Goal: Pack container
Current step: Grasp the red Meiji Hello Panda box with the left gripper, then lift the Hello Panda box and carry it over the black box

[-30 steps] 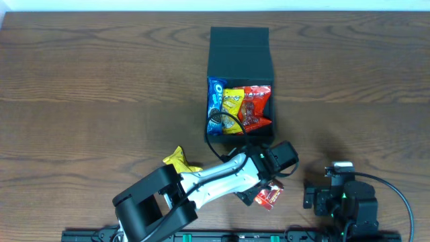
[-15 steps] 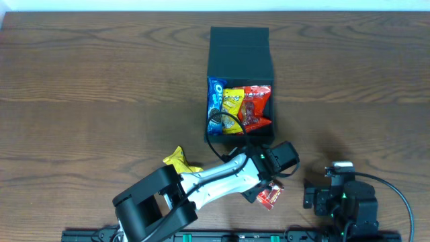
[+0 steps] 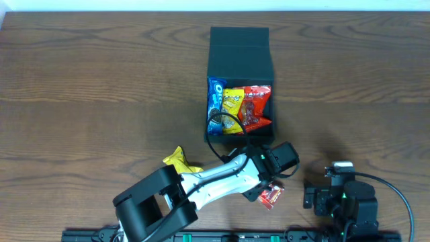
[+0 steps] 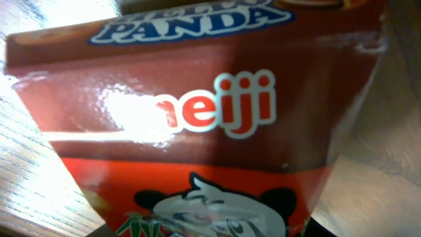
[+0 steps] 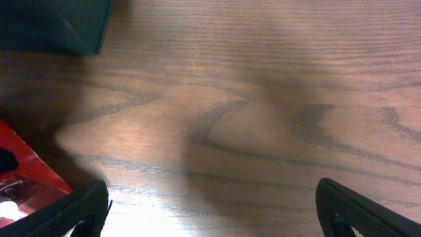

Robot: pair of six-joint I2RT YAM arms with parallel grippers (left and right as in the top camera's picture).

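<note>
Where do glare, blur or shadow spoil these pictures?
Left wrist view: the red packet fills the frame, white glare washes out the logo's first letters, its top edge looks soft. Right wrist view: a broad shadow darkens the table, glare low at left. Overhead view: sharp, evenly lit.

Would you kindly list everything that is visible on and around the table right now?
container: one, dark teal-black, table centre, lid open
blue packet: one, inside container, left
yellow packet: one, inside container, middle
red packet: one, inside container, right
loose packet: one, yellow, on table beside left arm
Hello Panda packet: one, red, on table under left hand
table: one, brown wood
left hand: one, black, at the Hello Panda packet; grip unclear
right hand: one, black, open, empty, above bare wood
</note>
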